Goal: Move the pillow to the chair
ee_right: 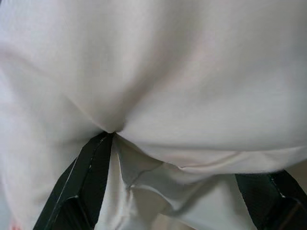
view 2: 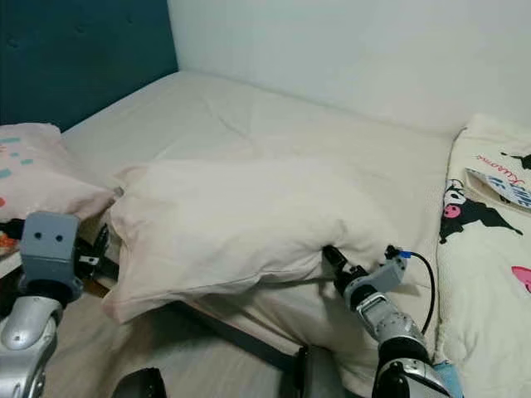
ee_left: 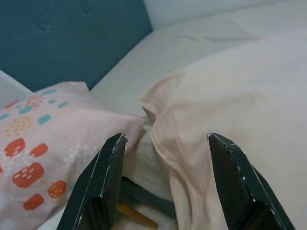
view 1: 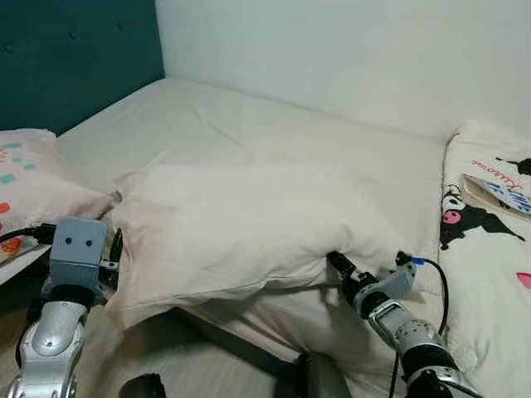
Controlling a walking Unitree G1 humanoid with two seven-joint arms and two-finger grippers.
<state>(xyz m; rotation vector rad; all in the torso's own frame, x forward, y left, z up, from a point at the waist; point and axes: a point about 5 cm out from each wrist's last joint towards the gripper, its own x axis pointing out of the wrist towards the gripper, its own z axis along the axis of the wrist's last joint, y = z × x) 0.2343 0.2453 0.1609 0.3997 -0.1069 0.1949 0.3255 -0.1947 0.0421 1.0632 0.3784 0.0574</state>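
Pillow [view 1: 241,224] is lying across the bed [view 1: 249,124], near edge raised a bit off the sheet. Left gripper [ee_left: 165,158] sits at its left corner, fingers spread wide with the corner between them, nothing pinched yet. Right gripper [ee_right: 177,167] is pushed in under the pillow's right end, fingers also spread, fabric bulging into the gap. Risk imo: closing on just the loose case, so the stuffing sags and slides out, or one side grabs and the other doesn't and it twists. Patterned pillow [view 1: 33,178] sits just left of it, printed blanket [view 1: 489,215] on its right, so lifting straight up and back looks like the open route.
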